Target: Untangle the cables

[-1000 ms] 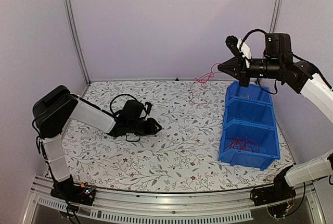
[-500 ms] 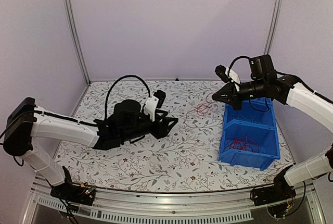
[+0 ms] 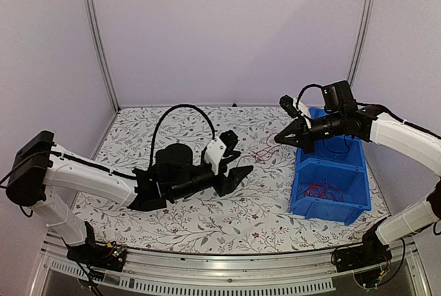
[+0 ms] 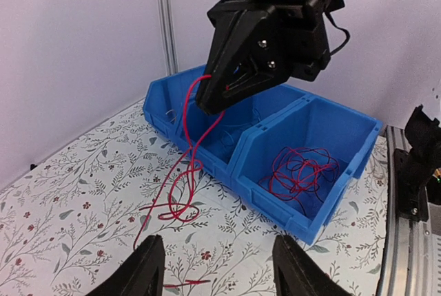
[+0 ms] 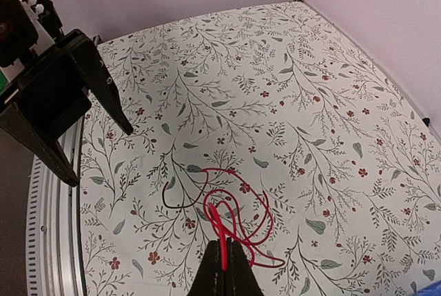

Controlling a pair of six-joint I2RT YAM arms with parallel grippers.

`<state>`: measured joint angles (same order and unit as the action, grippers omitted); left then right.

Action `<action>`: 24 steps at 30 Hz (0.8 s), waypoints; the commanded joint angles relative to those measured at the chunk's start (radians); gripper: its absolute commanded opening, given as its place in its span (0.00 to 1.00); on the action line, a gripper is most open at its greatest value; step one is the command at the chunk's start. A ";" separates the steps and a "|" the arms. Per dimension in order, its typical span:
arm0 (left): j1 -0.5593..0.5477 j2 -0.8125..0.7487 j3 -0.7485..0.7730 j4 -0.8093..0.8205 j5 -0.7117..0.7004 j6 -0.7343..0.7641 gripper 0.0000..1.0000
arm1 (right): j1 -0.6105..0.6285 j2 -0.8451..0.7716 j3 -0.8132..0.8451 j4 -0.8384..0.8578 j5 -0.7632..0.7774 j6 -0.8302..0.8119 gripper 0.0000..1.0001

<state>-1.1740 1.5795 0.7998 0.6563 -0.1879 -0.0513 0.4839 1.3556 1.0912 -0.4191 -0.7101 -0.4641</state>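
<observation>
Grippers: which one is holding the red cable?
The right gripper, pinched shut on the red cable; the left gripper is open, holding nothing.

Both arms are made of white tubes with black joints. The left arm (image 3: 89, 179) has a fat round black wrist, a thick black cord (image 3: 180, 106) that loops above it, and a white block next to its black gripper (image 3: 246, 159). The right arm (image 3: 403, 132) has a black box on its wrist and a thinner black cord (image 3: 309, 87). Its gripper (image 3: 279, 138) is black and pointy, with small screws in the sides
</observation>
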 commanded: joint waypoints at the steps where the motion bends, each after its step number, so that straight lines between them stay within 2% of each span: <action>1: -0.042 0.036 0.032 0.074 -0.001 0.086 0.53 | -0.003 -0.001 -0.018 0.052 -0.034 0.010 0.00; 10: -0.042 0.115 0.102 0.096 -0.084 0.081 0.50 | -0.004 -0.006 -0.046 0.054 -0.068 -0.001 0.00; 12: -0.029 0.148 0.167 0.039 -0.116 0.042 0.49 | -0.003 -0.006 -0.050 0.053 -0.079 -0.007 0.00; 15: -0.001 0.214 0.290 -0.060 -0.119 -0.029 0.45 | -0.003 -0.004 -0.050 0.047 -0.093 -0.010 0.00; 18: 0.008 0.271 0.370 -0.090 -0.096 -0.036 0.41 | -0.004 -0.013 -0.053 0.048 -0.100 -0.010 0.00; 24: 0.024 0.339 0.439 -0.123 -0.085 -0.052 0.28 | -0.004 -0.038 -0.060 0.052 -0.093 -0.011 0.00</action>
<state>-1.1690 1.8832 1.2095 0.5797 -0.2787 -0.0834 0.4839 1.3540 1.0412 -0.3805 -0.7879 -0.4679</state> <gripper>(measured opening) 0.313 0.020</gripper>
